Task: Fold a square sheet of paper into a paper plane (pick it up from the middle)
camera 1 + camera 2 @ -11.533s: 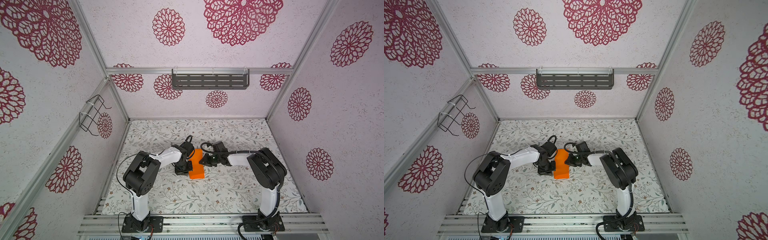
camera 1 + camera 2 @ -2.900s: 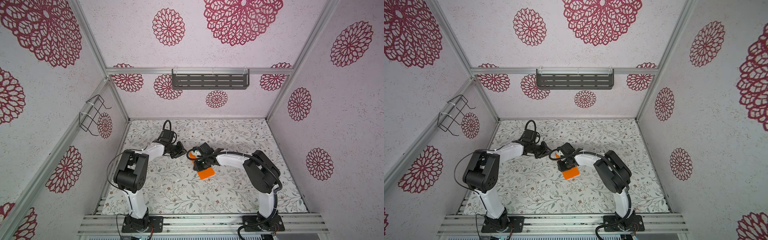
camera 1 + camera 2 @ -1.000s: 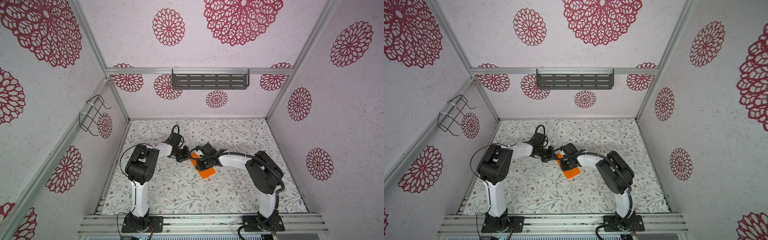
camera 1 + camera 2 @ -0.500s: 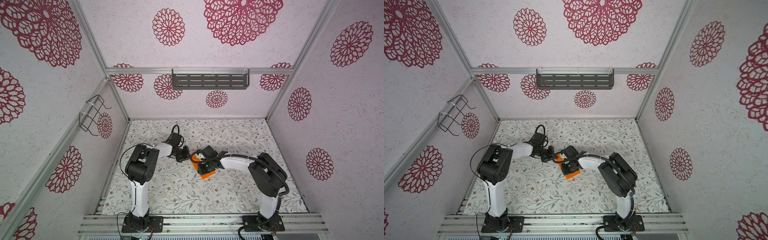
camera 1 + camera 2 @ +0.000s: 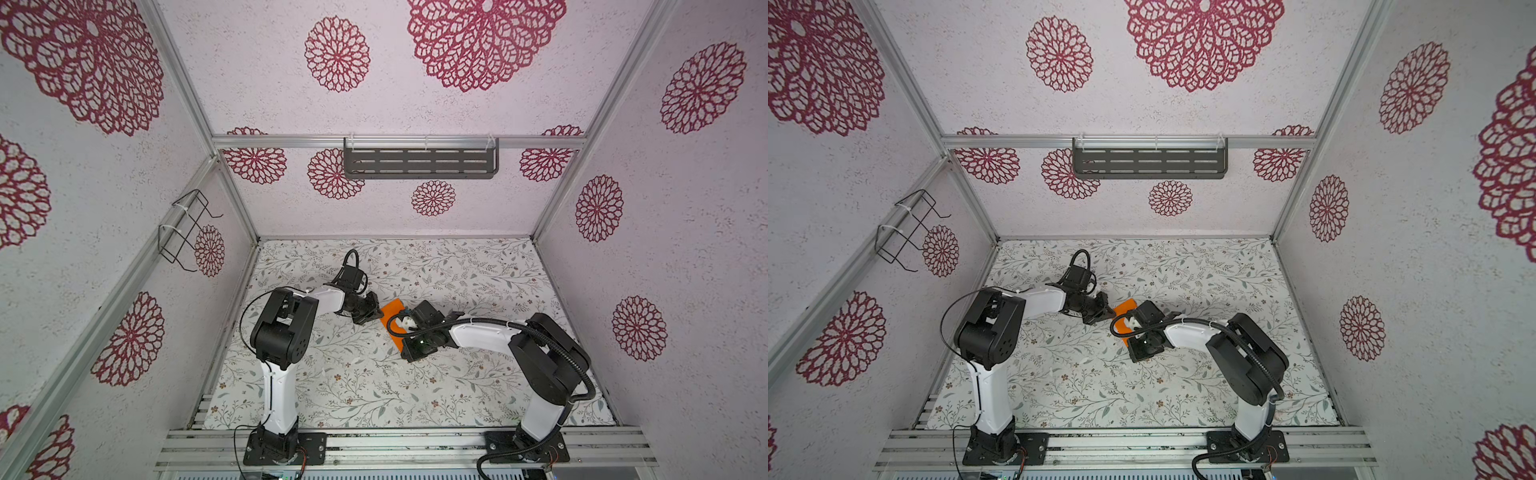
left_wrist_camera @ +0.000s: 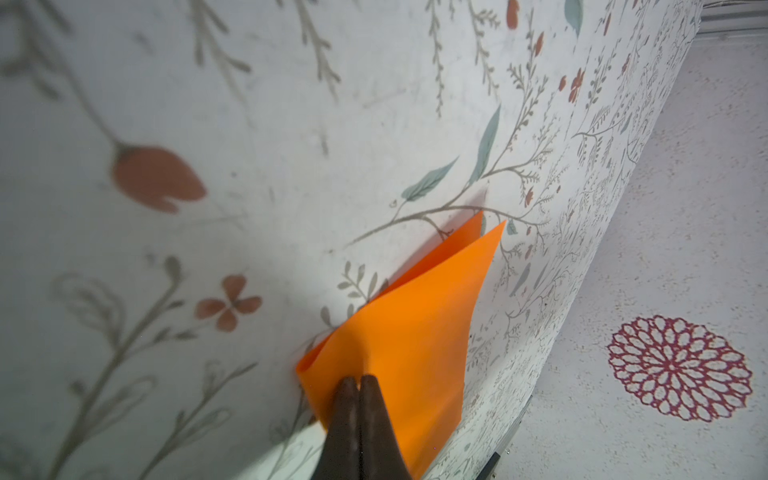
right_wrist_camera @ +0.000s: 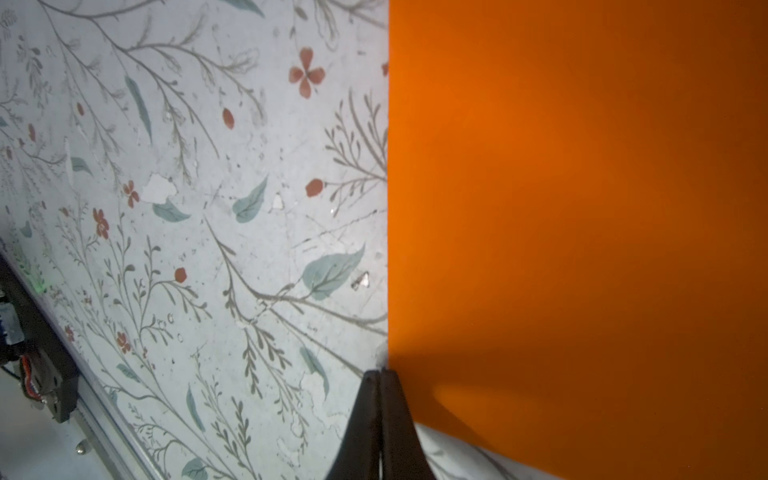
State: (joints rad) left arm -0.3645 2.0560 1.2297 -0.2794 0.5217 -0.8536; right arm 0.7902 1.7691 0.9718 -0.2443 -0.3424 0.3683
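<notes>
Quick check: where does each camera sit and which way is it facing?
Top views: high at the front, facing down toward the back wall; show left arm, right arm, table, orange paper.
Left wrist: on the left arm, facing along the shut left gripper onto the folded paper.
Right wrist: on the right arm, facing past the shut right gripper along the paper's edge.
Shared: paper and floral table appear in all.

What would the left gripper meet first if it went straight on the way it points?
The square sheet of paper: the left gripper, jaws shut, points onto its folded orange surface. Whether the jaws touch it is unclear; beyond it lies the floral mat.
</notes>
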